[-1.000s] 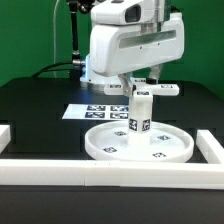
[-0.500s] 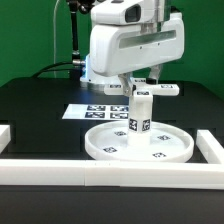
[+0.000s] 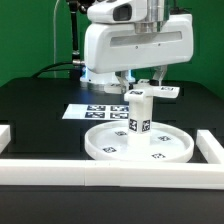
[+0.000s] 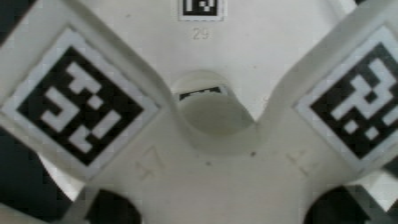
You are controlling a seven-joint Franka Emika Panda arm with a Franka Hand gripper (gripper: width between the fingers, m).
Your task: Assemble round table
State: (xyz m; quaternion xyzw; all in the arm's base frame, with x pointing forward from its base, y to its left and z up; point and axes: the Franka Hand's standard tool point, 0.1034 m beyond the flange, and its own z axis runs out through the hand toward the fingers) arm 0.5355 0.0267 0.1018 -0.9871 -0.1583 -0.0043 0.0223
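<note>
The large round disc [image 3: 140, 146] lies flat on the black table with its rim up. The short thick leg [image 3: 140, 112] stands upright at the disc's middle. My gripper [image 3: 152, 82] is shut on the small cross-shaped foot [image 3: 160, 91] and holds it level at the leg's top, centred over it. In the wrist view the foot [image 4: 214, 165] fills the picture, with two tagged arms and a round hole at its middle, and it lies between my gripper's [image 4: 222, 205] dark fingertips [image 4: 111, 205].
The marker board [image 3: 92, 110] lies behind the disc toward the exterior view's left. White border rails run along the front [image 3: 110, 171], the left [image 3: 5, 136] and the right [image 3: 212, 148] of the table. The arm's white body looms over the disc.
The gripper has turned slightly, carrying the foot with it. The disc and leg have not moved.
</note>
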